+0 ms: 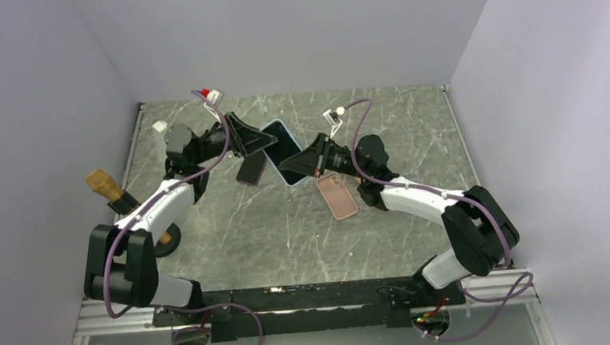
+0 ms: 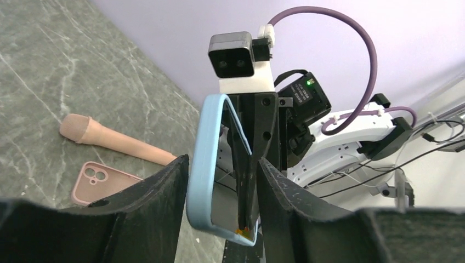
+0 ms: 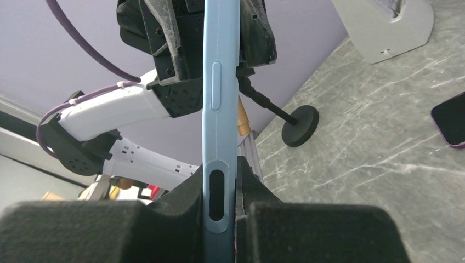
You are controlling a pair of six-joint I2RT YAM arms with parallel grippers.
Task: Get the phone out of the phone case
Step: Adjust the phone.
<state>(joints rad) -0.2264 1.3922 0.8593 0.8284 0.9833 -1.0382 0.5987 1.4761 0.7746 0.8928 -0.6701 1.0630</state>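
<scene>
A phone in a light blue case [image 1: 282,151] is held up above the table between both grippers. My left gripper [image 1: 245,141] is closing on its far left end. In the left wrist view [image 2: 224,162] the blue case stands between the open fingers, with the rim around the phone. My right gripper [image 1: 314,161] is shut on the near right end. In the right wrist view [image 3: 221,176] its pads clamp the blue case side [image 3: 219,98].
An empty pink case [image 1: 337,194] lies on the table under the right gripper and shows in the left wrist view [image 2: 101,181], beside a tan rod [image 2: 109,140]. A dark phone [image 1: 251,169] lies under the left gripper. A black round-based stand [image 1: 170,240] is at the left.
</scene>
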